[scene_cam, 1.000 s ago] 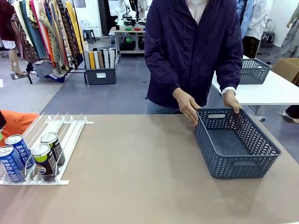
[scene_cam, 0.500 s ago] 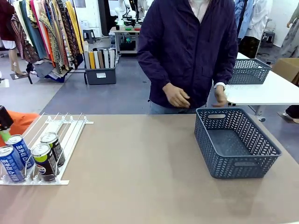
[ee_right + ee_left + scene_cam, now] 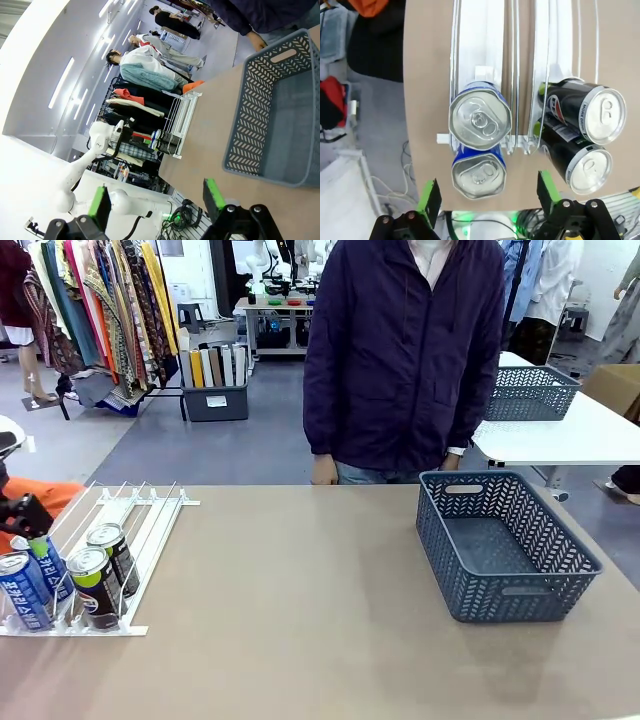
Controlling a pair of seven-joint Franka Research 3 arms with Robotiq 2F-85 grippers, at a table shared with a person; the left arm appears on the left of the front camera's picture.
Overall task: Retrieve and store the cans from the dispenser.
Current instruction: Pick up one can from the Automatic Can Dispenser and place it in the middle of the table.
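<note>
The white dispenser (image 3: 150, 520) lies at the table's left with several cans at its low end: two blue-and-white cans (image 3: 24, 590) in the left lane and two dark cans (image 3: 93, 588) beside them. My left gripper (image 3: 27, 520) hangs at the picture's left edge over the blue cans. From the left wrist, its open gripper (image 3: 487, 195) looks straight down on the silver tops. The blue cans (image 3: 480, 116) lie between its green pads (image 3: 429, 196), which touch nothing. The dark cans (image 3: 600, 112) lie to the right. My right gripper (image 3: 156, 200) is open and holds nothing, off the table's near side.
A dark grey lattice basket (image 3: 505, 545) stands at the table's right, with nothing in it. A person in a dark purple jacket (image 3: 405, 350) stands at the far edge with arms hanging down. From the right wrist I see the basket (image 3: 250, 115) and the dispenser (image 3: 182, 122).
The person let go of the basket, drew both hands back and now stands upright. My left gripper has come in from the left edge, down over the blue cans.
</note>
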